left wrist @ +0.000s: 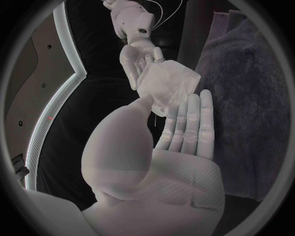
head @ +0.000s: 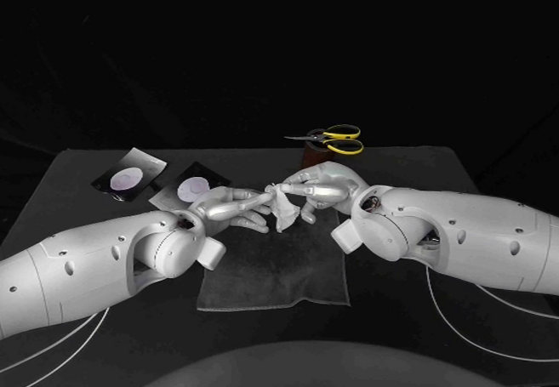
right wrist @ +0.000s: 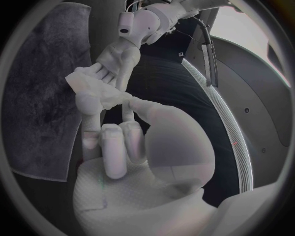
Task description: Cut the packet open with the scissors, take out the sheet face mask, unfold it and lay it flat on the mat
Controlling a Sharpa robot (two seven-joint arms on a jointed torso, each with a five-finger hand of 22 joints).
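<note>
The mask [head: 284, 207] is out of its packet and sits as a small folded white wad between the two hands, in the air just above the far end of the mat [head: 276, 283]; the left hand [head: 230, 210] is part open at one side of it, with straight fingers, the right hand [head: 319, 188] pinches the other side, so only the right is closed on the mask, the two hands' fingertips almost meeting; the step in hand looks to be the unfolding; to do it well, each hand should hold only one layer's edge, and the hands should then draw apart slowly and level, since a thin sheet likely clings to itself and may tear or slip if pulled fast; keeping it low over the mat should let the opened sheet go down flat without a long carry; the packet [head: 129, 179] and a second dark piece [head: 194, 189] lie on the table [head: 428, 169] left of the hands, the scissors [head: 334, 139] at its far edge, all well apart from the mask
</note>
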